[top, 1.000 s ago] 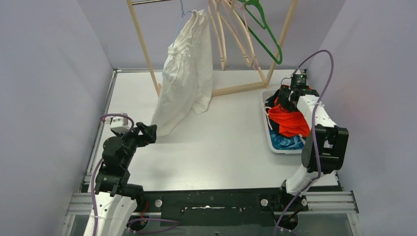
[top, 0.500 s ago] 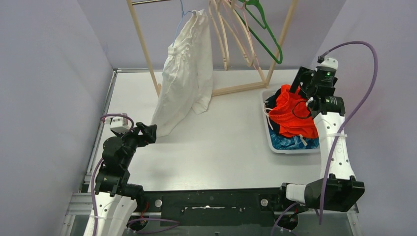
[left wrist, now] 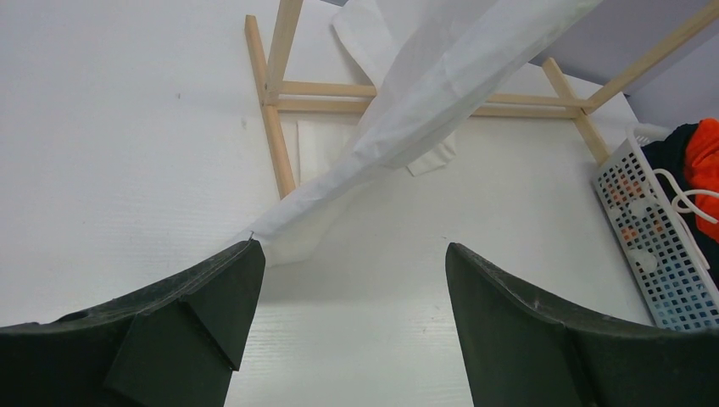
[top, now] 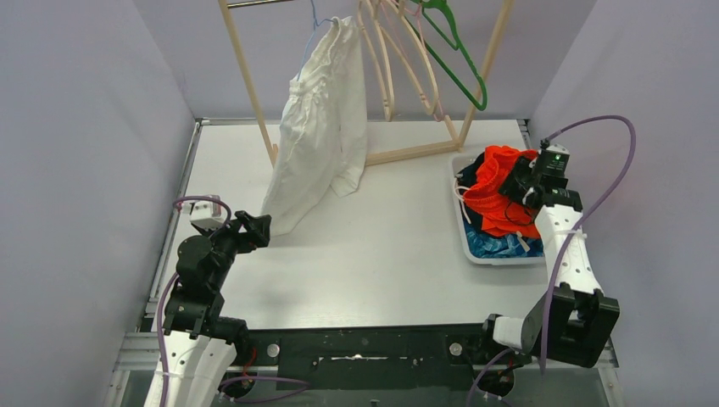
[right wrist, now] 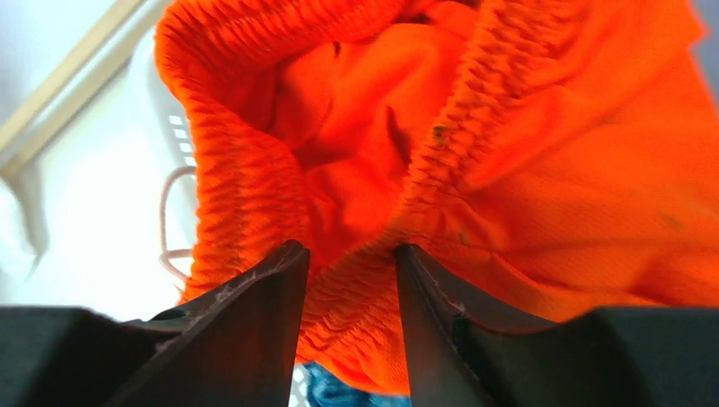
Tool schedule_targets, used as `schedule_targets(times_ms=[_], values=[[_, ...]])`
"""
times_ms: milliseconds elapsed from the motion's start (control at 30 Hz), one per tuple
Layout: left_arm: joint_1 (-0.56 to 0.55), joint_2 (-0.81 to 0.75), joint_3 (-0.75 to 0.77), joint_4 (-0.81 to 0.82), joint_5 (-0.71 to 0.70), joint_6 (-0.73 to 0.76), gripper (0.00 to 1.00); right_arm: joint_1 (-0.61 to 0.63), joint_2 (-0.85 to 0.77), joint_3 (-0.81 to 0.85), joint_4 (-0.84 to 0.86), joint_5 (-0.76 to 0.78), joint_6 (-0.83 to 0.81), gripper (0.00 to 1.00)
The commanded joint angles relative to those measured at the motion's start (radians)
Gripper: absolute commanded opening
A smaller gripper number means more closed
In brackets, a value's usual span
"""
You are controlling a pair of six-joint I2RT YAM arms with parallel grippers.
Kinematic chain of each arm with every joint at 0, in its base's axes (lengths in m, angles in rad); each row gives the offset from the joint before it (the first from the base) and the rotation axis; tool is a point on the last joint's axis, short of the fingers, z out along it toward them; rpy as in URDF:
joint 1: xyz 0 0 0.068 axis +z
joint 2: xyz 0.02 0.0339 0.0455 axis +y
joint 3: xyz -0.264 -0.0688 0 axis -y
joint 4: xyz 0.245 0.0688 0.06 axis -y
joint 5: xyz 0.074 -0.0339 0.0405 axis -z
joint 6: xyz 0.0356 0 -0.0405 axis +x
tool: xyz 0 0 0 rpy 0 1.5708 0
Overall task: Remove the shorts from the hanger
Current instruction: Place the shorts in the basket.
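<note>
Squarely, orange shorts (right wrist: 509,153) before the right pincer (right wrist: 349,248)

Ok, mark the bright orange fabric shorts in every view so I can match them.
Top external: bright orange fabric shorts right of centre, in white plastic basket.
Left wrist: at right edge, in the basket.
Right wrist: fills frame; basket at left.
Shared landmark: the basket.

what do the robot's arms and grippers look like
The left arm and right arm have white links, black joints and looping lilac cables. The left gripper and right gripper each carry two dark, wedge-shaped fingers.
</note>
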State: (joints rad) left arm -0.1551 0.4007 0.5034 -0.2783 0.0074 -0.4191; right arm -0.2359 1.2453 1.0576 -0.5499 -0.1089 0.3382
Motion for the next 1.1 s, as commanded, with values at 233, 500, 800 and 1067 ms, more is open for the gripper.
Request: schedule_targets(times_ms=[233,500,800,1067], values=[[0.006,-0.013,0.011,0.044,0.009,-0.013,0.79,0.008,0.1,0.154,0.169,-0.192,0.028,0.0],[0.006,-0.014,0.011,0.044,0.011,-0.015,0.79,0.03,0.121,0.237,0.184,-0.193,0.025,0.0],[0.006,-0.013,0.012,0.042,0.003,-0.015,0.79,0.05,0.294,0.049,0.232,-0.167,0.054,0.02],[0.006,-0.012,0.015,0.04,-0.002,-0.015,0.79,0.079,0.233,0.051,0.171,-0.098,0.017,0.24]])
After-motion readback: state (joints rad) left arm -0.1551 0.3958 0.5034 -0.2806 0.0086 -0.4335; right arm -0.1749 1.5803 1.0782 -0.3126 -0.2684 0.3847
